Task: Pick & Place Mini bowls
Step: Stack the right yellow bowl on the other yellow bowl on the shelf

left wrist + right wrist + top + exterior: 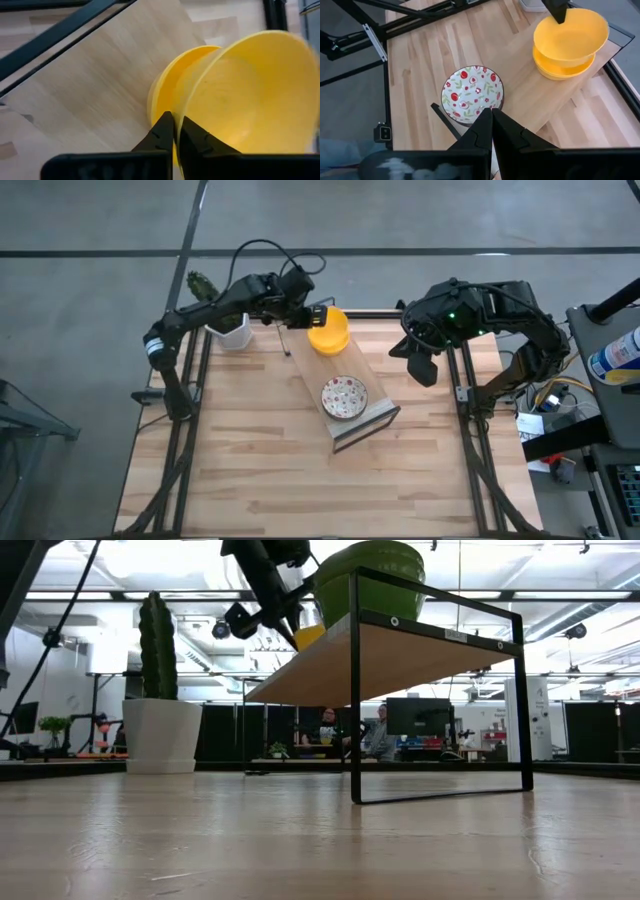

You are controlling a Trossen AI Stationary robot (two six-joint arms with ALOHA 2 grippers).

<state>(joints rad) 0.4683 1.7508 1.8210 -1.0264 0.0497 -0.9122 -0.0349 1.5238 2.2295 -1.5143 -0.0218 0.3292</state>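
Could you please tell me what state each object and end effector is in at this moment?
Upper bright yellow round mini bowl: tilted, gripped at its rim, partly nested in another.
Lower yellow mini bowl: upright on the shelf.
White red-speckled mini bowl: upright, free, on the shelf.
Wooden shelf on a black metal frame: standing on the table.
Green cactus in a white pot: upright.
Left end effector: shut on the upper bowl's rim.
Right end effector: shut, empty, above the table.

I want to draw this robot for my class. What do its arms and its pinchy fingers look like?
Both arms are black and chunky, made of jointed pieces. A thin black cable loops above the left arm, which wears a pale band near its base. The right arm has a tiny green light. Each gripper ends in two dark fingers, flat and pointed like wedges: left gripper, right gripper.
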